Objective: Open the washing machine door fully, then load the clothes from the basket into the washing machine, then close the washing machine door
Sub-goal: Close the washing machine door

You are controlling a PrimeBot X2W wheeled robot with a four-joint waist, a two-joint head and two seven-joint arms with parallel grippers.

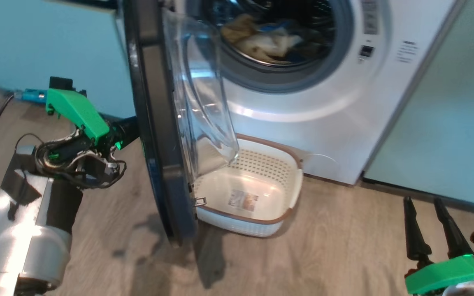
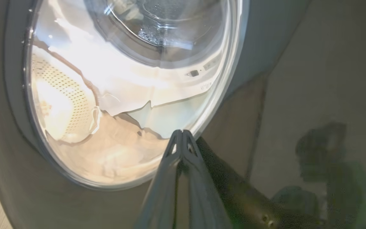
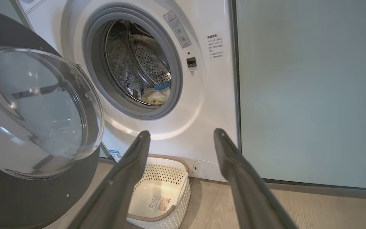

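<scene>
**Left hand (image 2: 182, 133) closed at the open washing machine door (image 1: 159, 123)**

Its two fingers are pressed together, tips at the door's outer face where the glossy black rim meets the glass (actual contact is hard to judge). Right hand (image 3: 181, 132) hangs open at the near right, holding nothing. The door stands out to the left of the washing machine (image 1: 323, 115), its clear glass bulging over the basket (image 1: 253, 228) on the floor (image 1: 344, 246). The clothes (image 1: 266, 43), pale yellow with a blue piece, lie in the drum (image 3: 145, 63). From the head, the door hides the left fingers and the basket's left end, and the drum's top is cut off.
</scene>
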